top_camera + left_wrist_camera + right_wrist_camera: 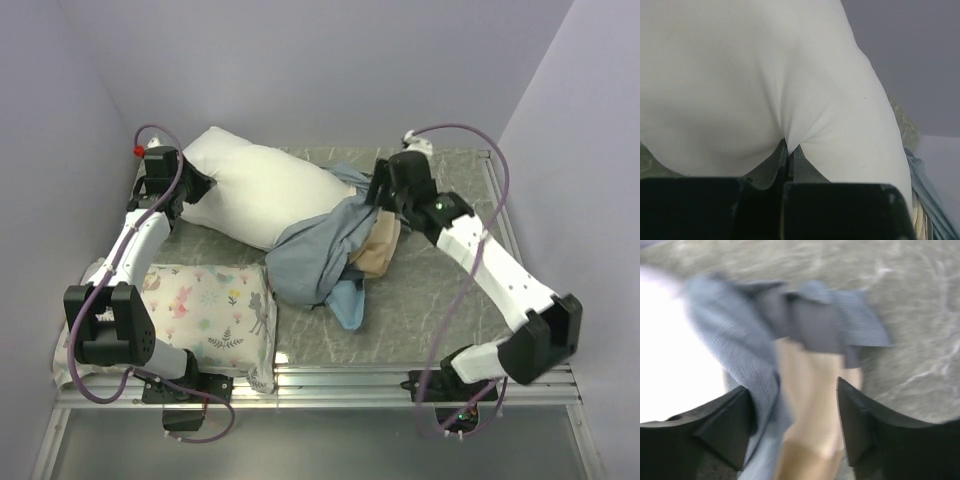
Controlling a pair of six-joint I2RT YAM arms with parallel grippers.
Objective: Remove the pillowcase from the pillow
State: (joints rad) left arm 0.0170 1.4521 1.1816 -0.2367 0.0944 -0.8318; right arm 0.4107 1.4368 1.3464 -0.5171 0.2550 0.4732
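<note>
The plain white pillow [255, 185] lies slanted across the back left of the table, more than half of it bare. The blue-grey pillowcase [320, 255] is bunched around its near right end, with tan and dark stripes showing. My left gripper [190, 190] is shut on a pinch of the pillow's white cloth [790, 120] at its far left end, the jaws [788, 145] pressed together. My right gripper [385, 200] stands open just above the crumpled pillowcase [730, 325]. A tan fold [810, 385] lies between its spread fingers [845, 410]. The right wrist view is blurred.
A second pillow printed with pastel flowers and animals [210, 310] lies at the near left beside the left arm. The grey marbled table [440, 290] shows bare at the right. Lilac walls close in the back and both sides.
</note>
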